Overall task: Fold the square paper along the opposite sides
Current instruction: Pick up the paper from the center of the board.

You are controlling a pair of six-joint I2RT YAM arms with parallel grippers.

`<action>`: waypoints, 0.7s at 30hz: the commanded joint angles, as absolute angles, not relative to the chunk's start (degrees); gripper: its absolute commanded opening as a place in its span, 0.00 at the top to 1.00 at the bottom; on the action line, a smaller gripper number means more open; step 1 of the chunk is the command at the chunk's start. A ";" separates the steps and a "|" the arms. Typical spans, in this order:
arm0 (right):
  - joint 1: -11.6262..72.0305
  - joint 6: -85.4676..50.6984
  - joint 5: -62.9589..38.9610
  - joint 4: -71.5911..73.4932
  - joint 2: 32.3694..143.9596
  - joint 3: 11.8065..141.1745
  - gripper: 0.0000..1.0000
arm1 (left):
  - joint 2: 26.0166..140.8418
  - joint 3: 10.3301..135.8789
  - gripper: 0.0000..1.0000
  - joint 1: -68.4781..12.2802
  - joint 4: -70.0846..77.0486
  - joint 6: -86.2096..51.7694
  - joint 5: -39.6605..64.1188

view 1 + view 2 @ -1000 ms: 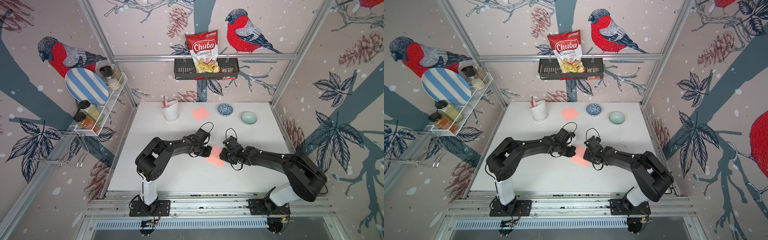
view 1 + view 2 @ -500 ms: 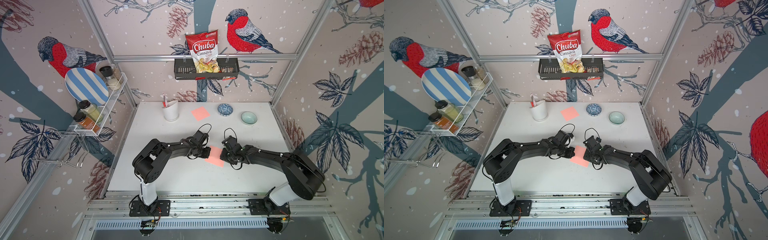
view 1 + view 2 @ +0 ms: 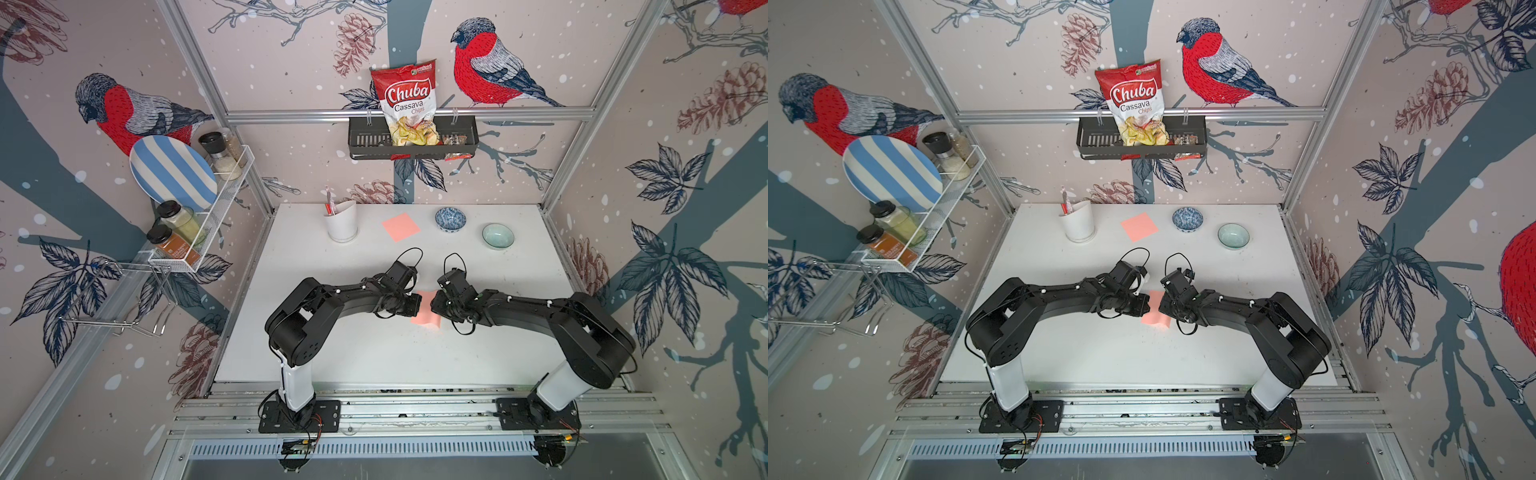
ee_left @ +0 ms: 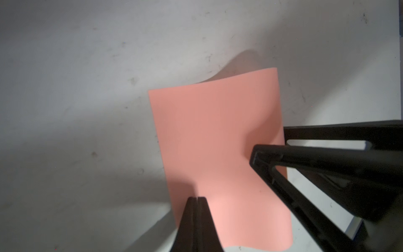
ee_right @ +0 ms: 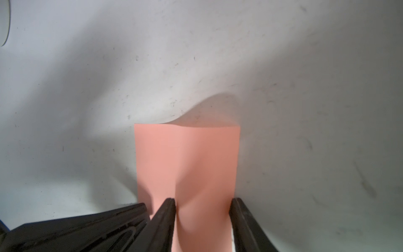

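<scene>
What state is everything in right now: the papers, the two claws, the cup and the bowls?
paper between the arms, bowed up, not creased
left gripper, shut, over that paper
right gripper, open, straddling the bulge
spare paper, flat, unfolded
white cup, upright, not empty
blue bowl, upright, empty
green bowl, upright, empty

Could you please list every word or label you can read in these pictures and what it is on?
"Chuba": on the chips bag
"Cassava": same bag
"Chips": same bag
Too small to read: the green badge atop the bag, the spice jar label.
</scene>
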State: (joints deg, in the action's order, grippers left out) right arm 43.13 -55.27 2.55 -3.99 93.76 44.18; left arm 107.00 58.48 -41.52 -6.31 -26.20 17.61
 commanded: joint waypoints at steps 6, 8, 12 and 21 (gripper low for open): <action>43.63 -53.22 0.21 -10.93 95.80 44.25 0.68 | 107.80 58.01 1.00 -41.97 -15.65 -26.45 14.02; 43.83 -53.01 0.22 -10.88 95.90 44.38 0.69 | 107.29 58.09 1.00 -42.00 -15.45 -26.59 13.64; 44.03 -52.39 0.66 -10.59 95.89 44.64 0.70 | 105.12 59.18 1.00 -42.01 -15.00 -26.31 12.34; 44.01 -48.97 3.24 -9.71 94.64 45.92 0.73 | 99.10 68.20 1.00 -42.01 -16.95 -23.21 6.67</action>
